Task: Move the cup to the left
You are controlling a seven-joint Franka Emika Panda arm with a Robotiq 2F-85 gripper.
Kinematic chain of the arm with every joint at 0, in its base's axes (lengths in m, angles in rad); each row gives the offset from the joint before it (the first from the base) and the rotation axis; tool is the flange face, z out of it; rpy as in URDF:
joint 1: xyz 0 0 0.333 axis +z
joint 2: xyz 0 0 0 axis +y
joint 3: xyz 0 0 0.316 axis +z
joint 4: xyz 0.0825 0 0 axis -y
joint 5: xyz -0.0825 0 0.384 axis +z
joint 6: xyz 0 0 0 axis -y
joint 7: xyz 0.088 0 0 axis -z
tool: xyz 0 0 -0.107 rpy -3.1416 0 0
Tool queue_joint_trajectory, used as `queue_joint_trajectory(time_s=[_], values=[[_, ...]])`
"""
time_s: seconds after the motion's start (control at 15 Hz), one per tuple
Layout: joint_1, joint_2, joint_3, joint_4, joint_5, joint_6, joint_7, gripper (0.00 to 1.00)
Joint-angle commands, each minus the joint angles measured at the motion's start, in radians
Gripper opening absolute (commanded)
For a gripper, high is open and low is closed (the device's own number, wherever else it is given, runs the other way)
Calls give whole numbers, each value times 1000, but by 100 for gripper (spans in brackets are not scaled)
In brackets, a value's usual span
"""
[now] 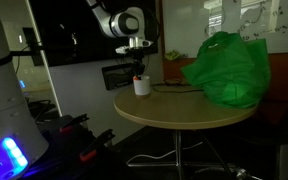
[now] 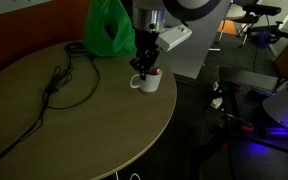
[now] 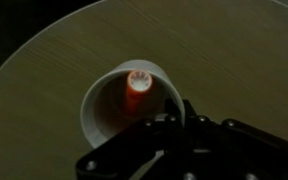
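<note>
The small white cup [image 1: 142, 87] is held upright by my gripper just above the round wooden table [image 1: 184, 112], near its edge; it also shows in an exterior view [image 2: 150, 82]. My gripper [image 2: 147, 64] holds it by the rim, and it also shows in an exterior view [image 1: 139, 68]. In the wrist view the cup [image 3: 109, 105] has a reddish-orange marker-like thing with a white end inside it. The gripper's dark fingers [image 3: 182, 108] close together over the cup's near rim. The rim under the fingers is hidden.
A big green bag [image 1: 227, 68] sits on the table beyond the cup; it also shows in an exterior view [image 2: 109, 28]. A black cable [image 2: 64, 82] lies looped across the tabletop [image 2: 74, 130]. The table edge is close beside the cup.
</note>
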Motion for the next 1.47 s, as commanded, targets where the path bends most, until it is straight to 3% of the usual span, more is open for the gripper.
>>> queue_joint_trajectory(time_s=[0.0, 0.73, 0.8, 0.87, 1.0, 1.4], values=[[30, 27, 12, 35, -3, 28, 11, 3], [142, 194, -22, 188, -132, 67, 29, 3], [148, 197, -27, 187, -140, 80, 32, 13], [151, 194, -30, 182, -147, 91, 28, 36], [153, 179, -34, 168, -154, 121, 25, 41], [103, 47, -10, 109, -119, 31, -50, 85]])
